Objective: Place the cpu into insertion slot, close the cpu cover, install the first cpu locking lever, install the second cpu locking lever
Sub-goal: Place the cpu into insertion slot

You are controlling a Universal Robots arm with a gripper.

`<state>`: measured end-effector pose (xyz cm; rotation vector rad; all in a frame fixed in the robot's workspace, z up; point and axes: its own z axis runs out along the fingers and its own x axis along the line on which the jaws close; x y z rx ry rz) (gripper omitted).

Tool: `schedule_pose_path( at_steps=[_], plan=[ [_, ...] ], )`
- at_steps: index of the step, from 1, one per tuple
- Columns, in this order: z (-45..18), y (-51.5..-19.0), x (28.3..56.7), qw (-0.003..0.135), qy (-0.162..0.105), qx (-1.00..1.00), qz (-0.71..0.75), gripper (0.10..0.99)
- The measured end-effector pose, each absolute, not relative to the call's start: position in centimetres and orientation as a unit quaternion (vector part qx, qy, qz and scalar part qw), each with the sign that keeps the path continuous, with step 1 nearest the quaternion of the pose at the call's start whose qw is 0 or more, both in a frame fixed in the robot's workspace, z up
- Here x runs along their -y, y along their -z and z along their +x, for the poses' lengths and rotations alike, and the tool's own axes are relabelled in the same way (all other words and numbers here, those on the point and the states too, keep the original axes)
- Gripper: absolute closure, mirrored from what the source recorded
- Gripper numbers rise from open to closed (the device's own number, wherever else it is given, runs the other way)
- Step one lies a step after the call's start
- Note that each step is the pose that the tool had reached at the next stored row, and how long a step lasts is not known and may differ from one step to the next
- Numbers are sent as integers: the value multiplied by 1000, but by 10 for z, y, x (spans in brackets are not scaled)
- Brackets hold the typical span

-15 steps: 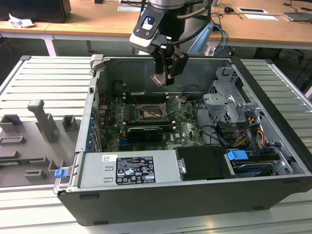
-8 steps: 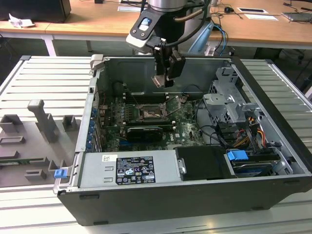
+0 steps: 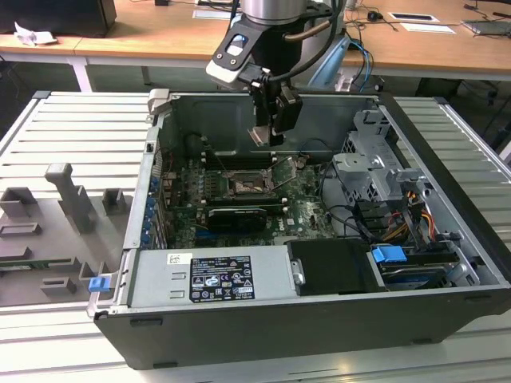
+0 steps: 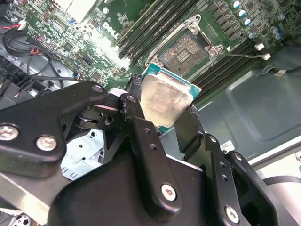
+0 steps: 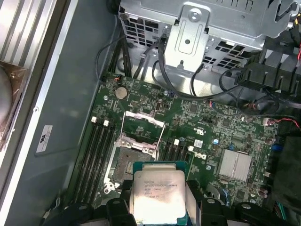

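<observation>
Pinching the cpu (image 4: 164, 99) by opposite edges in the gripper (image 3: 270, 132), high inside the open case (image 3: 239, 335), well apart from the bare insertion slot (image 3: 246, 186) lying below, slightly nearer and toward the exterior view's left.

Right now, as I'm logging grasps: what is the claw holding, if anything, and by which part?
The claw holds the cpu, pinched by two opposite side edges, its metal top bare, not yet in the insertion slot.
</observation>
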<state>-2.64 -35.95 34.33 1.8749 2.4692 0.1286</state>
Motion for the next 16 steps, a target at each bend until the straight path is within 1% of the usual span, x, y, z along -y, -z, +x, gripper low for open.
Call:
schedule_pose_path(
  at_steps=[16],
  plan=[
    [-26,-328,359,19,-41,-793,608,561]
  ],
)
